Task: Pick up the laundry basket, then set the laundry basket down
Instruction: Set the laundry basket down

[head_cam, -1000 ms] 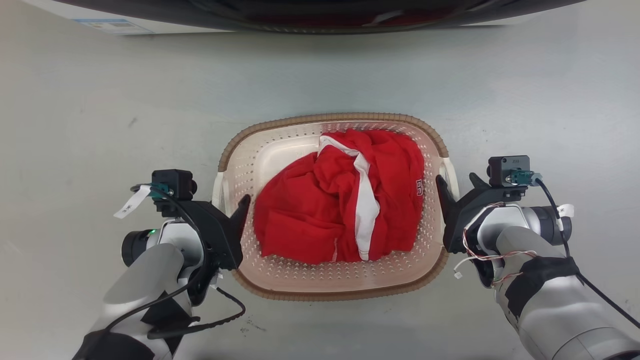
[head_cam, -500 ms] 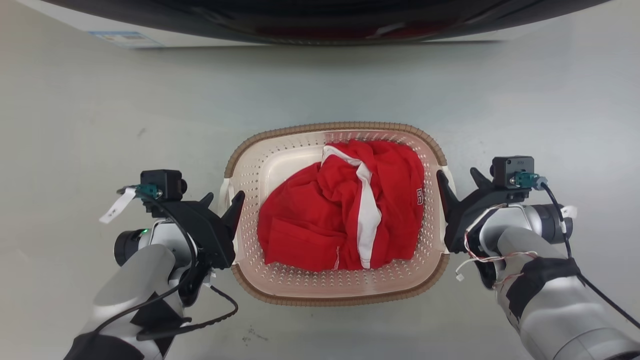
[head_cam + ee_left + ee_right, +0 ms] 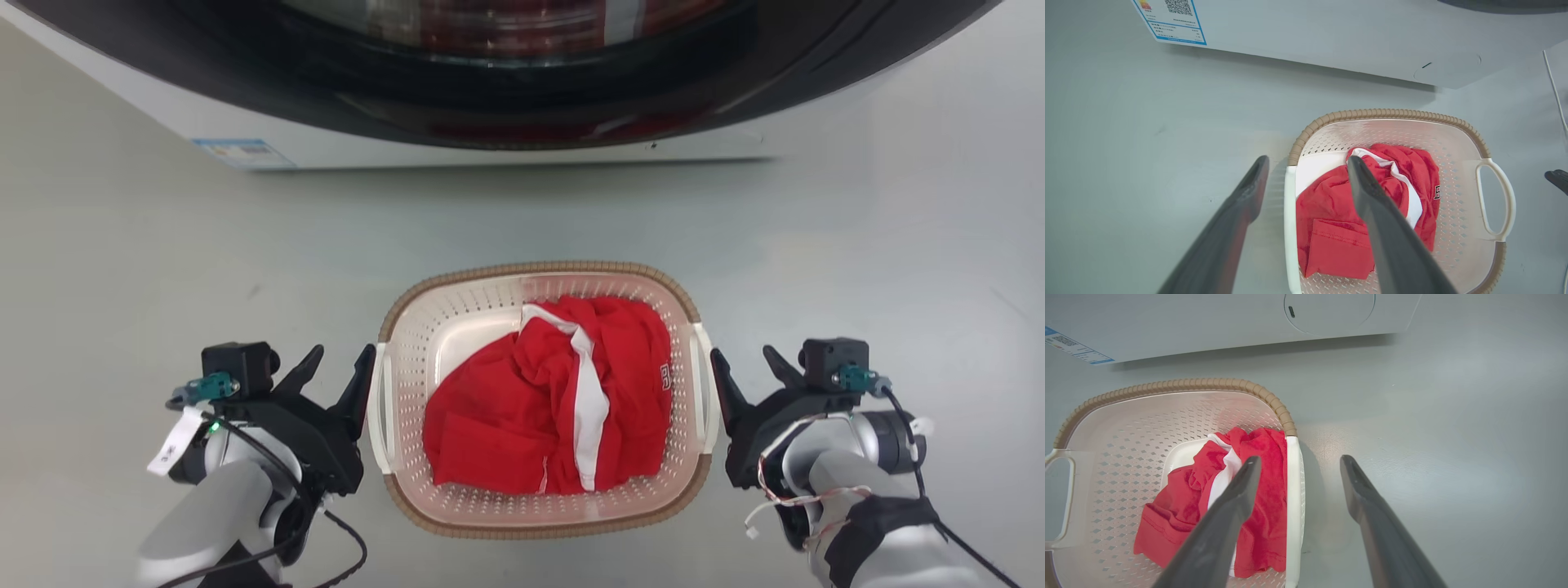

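Observation:
The laundry basket [image 3: 539, 268], cream perforated plastic with a brown woven-look rim, sits on the grey floor and holds a red garment [image 3: 490, 416] with a white stripe. My left gripper [image 3: 341, 359] is open just outside the basket's left handle [image 3: 378, 408]. My right gripper [image 3: 741, 359] is open just outside the right handle [image 3: 709, 400]. In the left wrist view the left gripper [image 3: 1307, 161] spans the white handle edge [image 3: 1289, 228], one finger over the floor and one over the garment. The right wrist view shows the right gripper [image 3: 1300, 459] likewise spanning its handle edge [image 3: 1293, 498]. Neither holds anything.
A white washing machine [image 3: 490, 151] with a dark round door stands just beyond the basket, a blue-edged label [image 3: 242, 152] on its front. Bare grey floor [image 3: 122, 286] lies to the left, right and front of the basket.
Both grippers have risen, still open, and the left has drawn slightly outward. The camera has lifted, so the basket looks smaller and more of the washing machine shows.

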Available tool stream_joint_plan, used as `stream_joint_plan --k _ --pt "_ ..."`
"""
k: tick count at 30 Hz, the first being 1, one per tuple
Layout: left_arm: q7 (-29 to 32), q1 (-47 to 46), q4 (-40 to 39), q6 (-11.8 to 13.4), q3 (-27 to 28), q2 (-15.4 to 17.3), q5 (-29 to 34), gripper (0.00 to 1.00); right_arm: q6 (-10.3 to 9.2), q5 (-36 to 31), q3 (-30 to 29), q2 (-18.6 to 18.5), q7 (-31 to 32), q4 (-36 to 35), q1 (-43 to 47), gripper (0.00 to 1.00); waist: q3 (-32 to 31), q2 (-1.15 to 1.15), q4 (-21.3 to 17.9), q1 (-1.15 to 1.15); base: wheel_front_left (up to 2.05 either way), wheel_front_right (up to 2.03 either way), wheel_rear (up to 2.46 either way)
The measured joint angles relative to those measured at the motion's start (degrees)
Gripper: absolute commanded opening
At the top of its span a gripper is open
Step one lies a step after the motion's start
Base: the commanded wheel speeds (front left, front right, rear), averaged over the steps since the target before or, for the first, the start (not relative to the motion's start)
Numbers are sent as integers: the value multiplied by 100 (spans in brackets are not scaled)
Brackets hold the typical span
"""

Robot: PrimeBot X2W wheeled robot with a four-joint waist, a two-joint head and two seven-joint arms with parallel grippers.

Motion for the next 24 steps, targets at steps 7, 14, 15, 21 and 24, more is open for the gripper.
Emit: stream_joint_plan --k 7,14,15,21,24 --pt "-198 326 -296 0 -1 201 237 100 0 3 -46 7 -88 -292 449 100 -662 0 -49 0 0 0 0" --pt "-218 559 -603 74 147 337 385 100 -43 -30 -122 -73 -92 -738 692 100 -1106 0 -78 0 0 0 0" --pt "-218 597 -686 115 200 352 415 100 -52 -30 -165 -99 -92 -838 744 100 -1166 0 -80 0 0 0 0" --pt "-218 944 -1371 472 553 541 744 100 -248 -75 -360 -236 -92 -1586 1145 100 -1559 0 -83 0 0 0 0" --pt "-218 1129 -1701 628 684 652 973 100 -343 -146 -442 -311 -92 -1922 1368 100 -1729 0 -81 0 0 0 0"
